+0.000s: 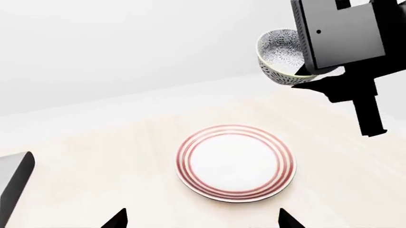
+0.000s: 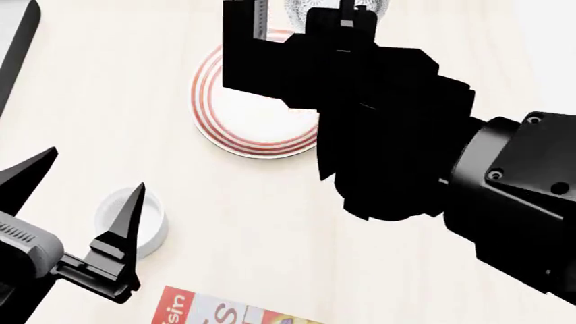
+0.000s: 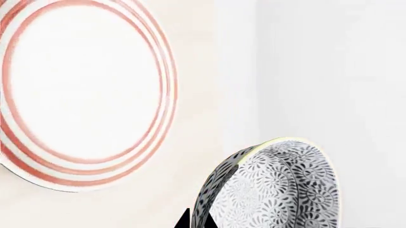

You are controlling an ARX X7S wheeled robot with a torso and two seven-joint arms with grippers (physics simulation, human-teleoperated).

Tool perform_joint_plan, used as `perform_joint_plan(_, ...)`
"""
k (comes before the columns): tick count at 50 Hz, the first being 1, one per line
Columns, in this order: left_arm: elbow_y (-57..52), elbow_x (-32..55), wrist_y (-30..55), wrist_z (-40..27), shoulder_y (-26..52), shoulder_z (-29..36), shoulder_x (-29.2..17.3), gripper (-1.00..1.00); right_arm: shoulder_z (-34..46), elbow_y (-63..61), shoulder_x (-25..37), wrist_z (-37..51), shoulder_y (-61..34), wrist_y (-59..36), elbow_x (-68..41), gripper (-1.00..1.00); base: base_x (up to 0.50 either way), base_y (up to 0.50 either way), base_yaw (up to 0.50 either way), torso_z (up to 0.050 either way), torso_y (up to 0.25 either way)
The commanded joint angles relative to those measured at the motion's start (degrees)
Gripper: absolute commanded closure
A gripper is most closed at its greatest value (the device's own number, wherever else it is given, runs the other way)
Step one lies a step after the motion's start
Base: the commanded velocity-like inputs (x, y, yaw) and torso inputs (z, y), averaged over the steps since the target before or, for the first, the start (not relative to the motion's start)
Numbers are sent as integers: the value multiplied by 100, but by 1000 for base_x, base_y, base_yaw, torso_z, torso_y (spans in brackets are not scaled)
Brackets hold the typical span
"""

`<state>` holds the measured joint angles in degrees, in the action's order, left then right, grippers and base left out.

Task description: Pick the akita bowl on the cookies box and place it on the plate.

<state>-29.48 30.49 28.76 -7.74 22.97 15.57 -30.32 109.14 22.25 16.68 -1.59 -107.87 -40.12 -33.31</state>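
Note:
The akita bowl point(image 3: 273, 190) hangs in the air, tipped on its side, with my right gripper point(image 3: 198, 219) shut on its rim. In the left wrist view the akita bowl point(image 1: 279, 54) is up off the table, past the far rim of the plate point(image 1: 235, 164). The red-ringed plate point(image 2: 243, 128) lies flat and bare, partly hidden by my right arm in the head view. My left gripper point(image 2: 90, 179) stands open over the table, nearer than the plate, holding nothing. A corner of the cookies box point(image 2: 216, 312) shows at the near edge.
A small plain white cup point(image 2: 148, 226) stands just under my left gripper's fingers. A dark grey flat object point(image 2: 18, 47) lies along the table's left side. The pale tabletop ends at a white wall point(image 1: 127, 42) beyond the plate.

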Motion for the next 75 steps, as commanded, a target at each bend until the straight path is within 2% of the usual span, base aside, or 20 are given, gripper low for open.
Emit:
perform_joint_plan(1,-70,-100,-46,165,-93,-90,68,-100,-224,1864,-878,-302,434,838,616,100,0,0,0,0,0)
perform_joint_plan(5,-72,-64,-62,168,-112,-120,61,-100,-245,2391,-1137,-341,618,1156,705,100,0,0,0,0,0)
perform_joint_plan(10,-69,-39,-63,164,-115,-137,55,-100,-251,1956,-1087,-279,668,1087,670,100,0,0,0,0,0)
perform_joint_plan(22,-77,-21,-91,151,-145,-147,44,-100,-255,1963,-1152,-192,954,1292,738,100,0,0,0,0,0)
perform_joint_plan(33,-86,-45,-52,85,-123,-147,25,-100,-292,3257,-1590,-329,1380,2024,948,100,0,0,0,0,1)
perform_joint_plan(42,-121,-264,-500,166,-295,-112,26,-100,-1427,3681,-1667,-617,1867,2127,2127,100,0,0,0,0,0)
perform_joint_plan(48,-105,-130,-307,136,-207,-161,-13,-100,-1860,3677,-1667,-724,2070,2103,2589,100,0,0,0,0,0)
perform_joint_plan(65,29,38,-412,283,-277,-205,-19,-100,-1953,3577,-1667,-726,2369,2133,2812,100,0,0,0,0,1)
perform_joint_plan(75,68,-96,-414,178,-266,-152,5,-100,-1977,3594,-1667,-745,2321,2152,2777,100,0,0,0,6,-146)
